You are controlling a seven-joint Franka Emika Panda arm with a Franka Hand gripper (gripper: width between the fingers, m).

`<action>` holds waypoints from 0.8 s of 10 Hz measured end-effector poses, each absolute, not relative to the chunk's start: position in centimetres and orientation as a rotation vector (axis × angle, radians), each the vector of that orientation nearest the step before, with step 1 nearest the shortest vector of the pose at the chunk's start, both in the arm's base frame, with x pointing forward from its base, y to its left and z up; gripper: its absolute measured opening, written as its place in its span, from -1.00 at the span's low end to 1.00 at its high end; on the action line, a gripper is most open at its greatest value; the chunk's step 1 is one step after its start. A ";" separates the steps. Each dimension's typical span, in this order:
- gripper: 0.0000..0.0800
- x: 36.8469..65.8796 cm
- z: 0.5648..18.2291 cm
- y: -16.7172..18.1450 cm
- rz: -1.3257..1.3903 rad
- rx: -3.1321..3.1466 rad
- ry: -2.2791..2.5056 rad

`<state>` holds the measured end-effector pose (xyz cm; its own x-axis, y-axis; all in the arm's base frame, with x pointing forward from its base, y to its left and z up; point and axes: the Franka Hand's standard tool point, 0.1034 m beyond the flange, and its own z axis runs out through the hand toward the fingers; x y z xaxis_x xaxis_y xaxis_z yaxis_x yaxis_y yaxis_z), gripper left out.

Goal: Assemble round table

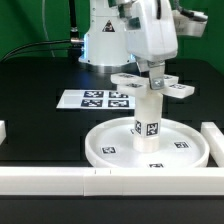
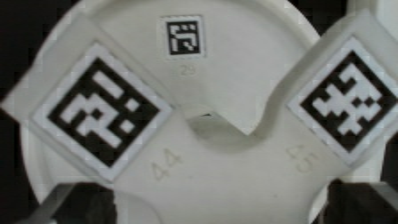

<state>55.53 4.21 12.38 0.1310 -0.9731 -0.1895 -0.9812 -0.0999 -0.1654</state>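
The large rimmed disc (image 1: 110, 152) lies on the black table near the front. The short cylinder post (image 1: 148, 118) stands upright in its hub. The flat cross-shaped piece (image 1: 128, 82) sits level on top of the post. My gripper (image 1: 156, 76) comes down from above and is opening around the cross-shaped piece at its middle. In the wrist view two tagged arms of the cross-shaped piece (image 2: 98, 105) spread out, with the disc (image 2: 187, 20) below them. My dark fingers (image 2: 80, 203) flank the piece on both sides of the gripper (image 2: 217, 205).
The marker board (image 1: 98, 99) lies flat behind the disc toward the exterior view's left. Long white bars edge the table in front (image 1: 60, 182) and at the exterior view's right (image 1: 214, 140). The robot base (image 1: 105, 40) stands at the back.
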 end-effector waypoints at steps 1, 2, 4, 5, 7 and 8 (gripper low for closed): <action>0.58 55.5 13.3 4.7 0.066 -2.164 1.906; 0.62 55.4 14.1 5.2 0.085 -2.168 1.892; 0.62 55.5 14.3 5.4 0.083 -2.172 1.878; 0.62 55.5 14.2 5.4 0.080 -2.193 1.854; 0.62 55.7 14.1 5.3 0.035 -2.398 1.618; 0.62 55.9 14.3 5.4 0.016 -2.498 1.490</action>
